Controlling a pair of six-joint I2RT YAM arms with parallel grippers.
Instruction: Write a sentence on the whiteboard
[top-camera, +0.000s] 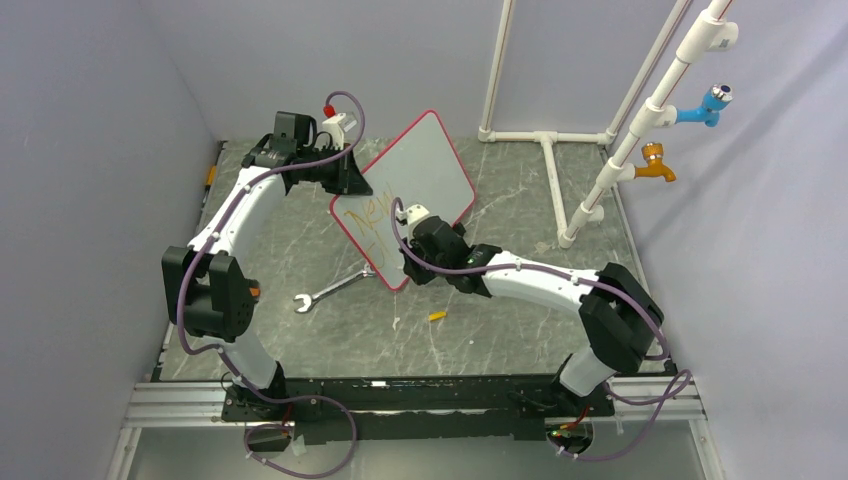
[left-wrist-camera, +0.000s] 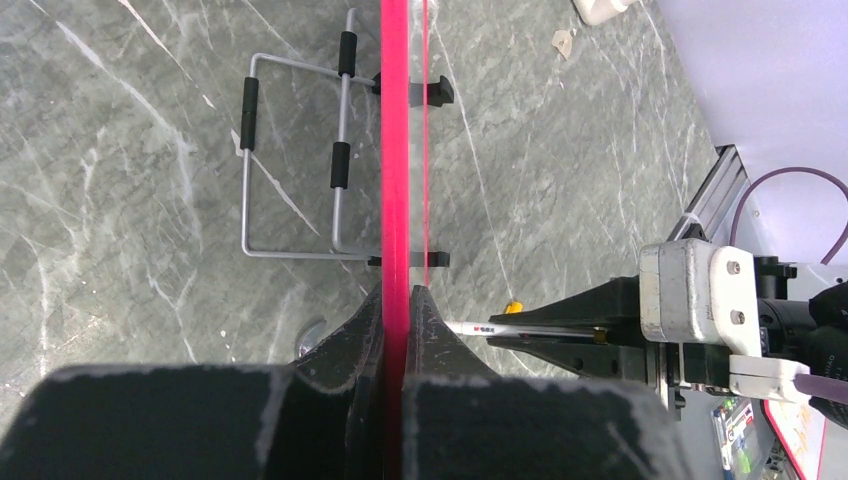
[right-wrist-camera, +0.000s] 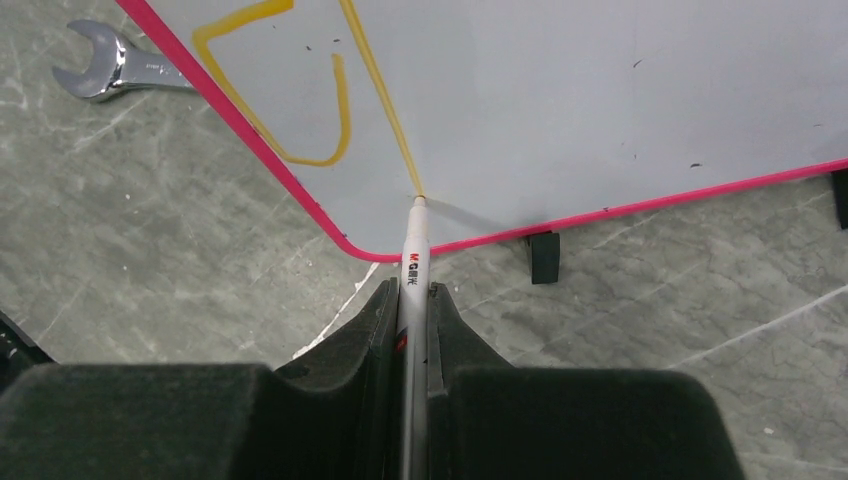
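The whiteboard (top-camera: 420, 175) stood tilted near the middle of the table (top-camera: 500, 330), with its red frame pinched along the left edge by my left gripper (left-wrist-camera: 397, 300). Of the sentence (top-camera: 366, 214), in orange-yellow strokes at the lower left of the board, I could read only "New". My right gripper (right-wrist-camera: 412, 292) was clamped on the marker (right-wrist-camera: 414, 240), whose tip touched the board at the end of a long stroke. I read the red print on its barrel as "M&G". A wrench (top-camera: 330, 290) lay just beside the board's near corner, and a small yellow piece (top-camera: 437, 316) lay nearer me. The tabletop was grey veined marble. The walls were pale, and white pipes (top-camera: 560, 190) at back right carried a blue tap (top-camera: 708, 105) and an orange tap (top-camera: 655, 165).
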